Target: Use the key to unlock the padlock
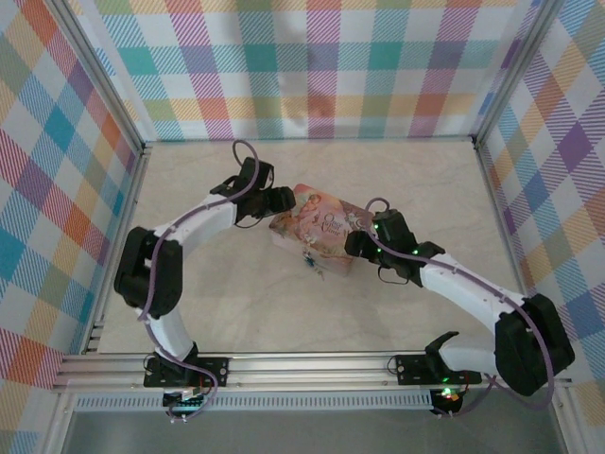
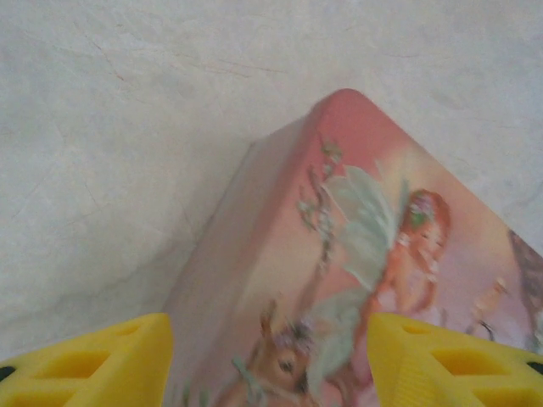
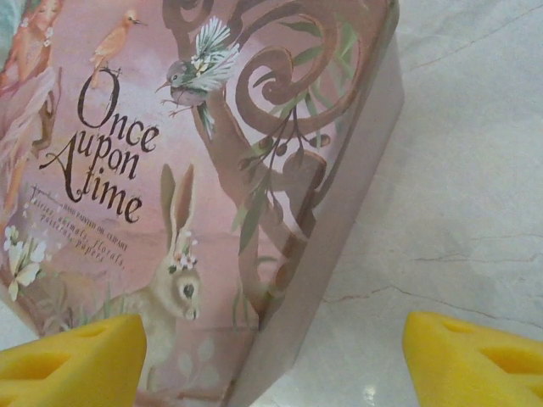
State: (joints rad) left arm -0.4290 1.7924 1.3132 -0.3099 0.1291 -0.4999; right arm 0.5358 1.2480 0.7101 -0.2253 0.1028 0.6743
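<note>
The pink picture-printed tin (image 1: 317,227) lies mid-table. On its near side wall hangs a tiny dark thing, the padlock (image 1: 311,261); it is too small to tell the key apart from it. My left gripper (image 1: 281,202) is at the tin's far-left corner and my right gripper (image 1: 363,242) at its right end. In the left wrist view the left gripper (image 2: 270,339) is open, its yellow fingers (image 2: 119,356) apart, only the right one over the tin's lid (image 2: 339,254). The right gripper (image 3: 273,339) is open too, one finger (image 3: 76,356) over the lid (image 3: 170,170), the other over bare table.
Plaid walls (image 1: 312,66) close the table at the back and both sides, with a metal rail (image 1: 312,364) along the near edge. The marble tabletop (image 1: 255,312) lies bare in front of the tin, between the two arms.
</note>
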